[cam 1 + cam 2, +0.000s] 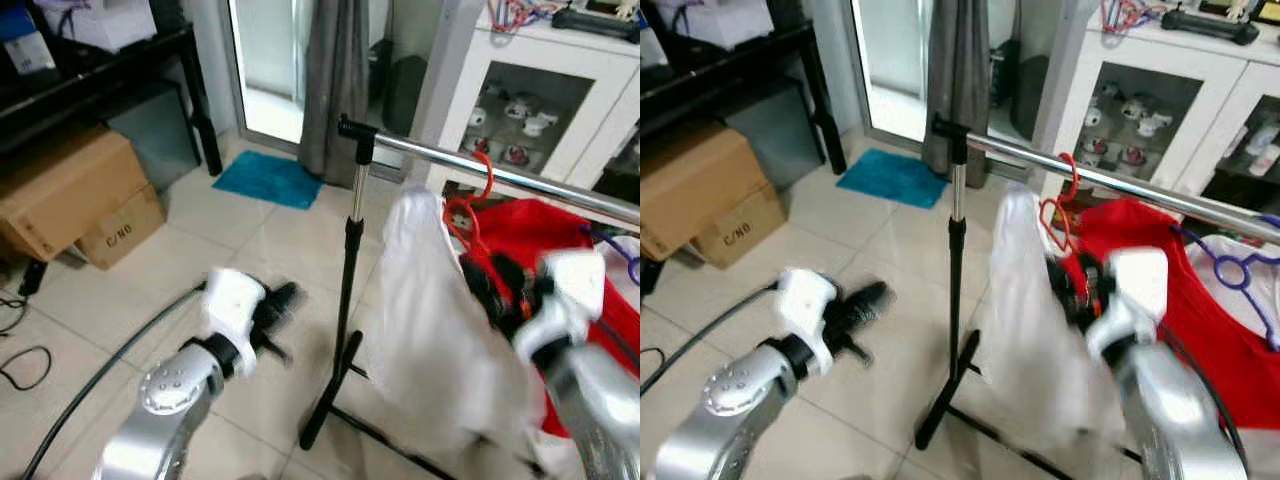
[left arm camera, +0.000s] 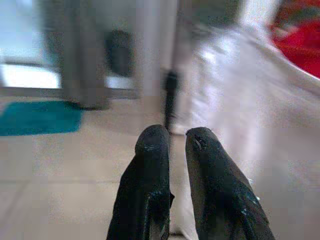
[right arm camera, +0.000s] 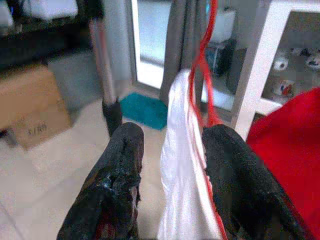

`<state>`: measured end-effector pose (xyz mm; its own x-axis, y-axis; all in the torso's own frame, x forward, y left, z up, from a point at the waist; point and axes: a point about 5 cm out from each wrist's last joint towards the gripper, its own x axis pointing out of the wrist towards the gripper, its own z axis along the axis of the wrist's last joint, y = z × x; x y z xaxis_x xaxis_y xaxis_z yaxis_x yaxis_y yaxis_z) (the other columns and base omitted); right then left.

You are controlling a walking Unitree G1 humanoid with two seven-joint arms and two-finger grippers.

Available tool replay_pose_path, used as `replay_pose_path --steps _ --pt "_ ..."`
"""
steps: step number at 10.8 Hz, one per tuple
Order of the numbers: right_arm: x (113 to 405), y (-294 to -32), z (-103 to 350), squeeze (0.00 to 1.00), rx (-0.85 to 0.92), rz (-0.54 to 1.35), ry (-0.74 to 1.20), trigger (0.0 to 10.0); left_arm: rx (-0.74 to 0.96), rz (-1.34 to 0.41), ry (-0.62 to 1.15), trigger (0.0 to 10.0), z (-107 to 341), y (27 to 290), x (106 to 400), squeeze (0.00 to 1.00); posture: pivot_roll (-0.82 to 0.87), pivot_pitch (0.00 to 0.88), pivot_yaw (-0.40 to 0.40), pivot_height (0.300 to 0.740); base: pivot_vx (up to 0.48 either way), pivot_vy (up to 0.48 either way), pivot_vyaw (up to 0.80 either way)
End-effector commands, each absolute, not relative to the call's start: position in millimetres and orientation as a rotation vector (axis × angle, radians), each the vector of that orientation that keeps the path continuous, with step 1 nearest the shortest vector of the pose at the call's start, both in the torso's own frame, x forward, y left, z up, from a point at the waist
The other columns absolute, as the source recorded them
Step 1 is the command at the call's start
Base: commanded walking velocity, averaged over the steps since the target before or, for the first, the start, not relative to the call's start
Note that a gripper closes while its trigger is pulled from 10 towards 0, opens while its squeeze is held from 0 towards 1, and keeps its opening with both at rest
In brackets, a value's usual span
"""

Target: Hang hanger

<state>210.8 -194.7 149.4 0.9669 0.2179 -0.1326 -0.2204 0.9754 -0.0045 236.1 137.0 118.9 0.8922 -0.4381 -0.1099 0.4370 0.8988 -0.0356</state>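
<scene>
A red wire hanger [image 1: 484, 178] carries a white garment [image 1: 430, 330], and its hook sits over the chrome rail [image 1: 430, 152] of a clothes stand. My right gripper [image 1: 500, 282] is up at the hanger's neck, just below the rail. In the right wrist view this gripper [image 3: 172, 145] is open, its fingers on either side of the white cloth [image 3: 180, 165] and the red wire [image 3: 202, 75]. My left gripper [image 1: 283, 303] hovers well above the floor, left of the stand's post [image 1: 350, 270], shut with nothing held [image 2: 177, 137].
A red garment [image 1: 545, 235] and a purple hanger [image 1: 1240, 272] hang further right on the rail. A white glass cabinet [image 1: 530, 100] stands behind. Cardboard boxes [image 1: 70, 190] and a black shelf sit to the left, with cables [image 1: 25, 365] on the tiles and a teal mat [image 1: 265, 178].
</scene>
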Motion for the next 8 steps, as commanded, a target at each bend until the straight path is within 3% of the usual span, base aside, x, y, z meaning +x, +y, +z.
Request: replay_pose_path --steps 1,5,8 --pt "207.0 -190.6 145.8 0.0 0.011 0.247 0.16 10.0 0.006 -0.353 0.09 10.0 119.8 146.1 237.2 0.0 0.08 0.02 0.012 0.74 0.0 0.0 0.0" --pt "195.4 -190.0 103.7 0.0 0.031 0.121 0.165 10.0 0.087 -0.208 0.067 10.0 106.3 160.5 227.2 0.0 0.1 0.016 -0.017 0.74 0.0 0.0 0.0" --pt "202.8 -188.5 92.7 0.0 0.038 0.12 0.151 10.0 0.085 -0.234 0.103 10.0 88.7 162.4 220.3 0.0 0.1 0.019 -0.011 0.74 0.0 0.0 0.0"
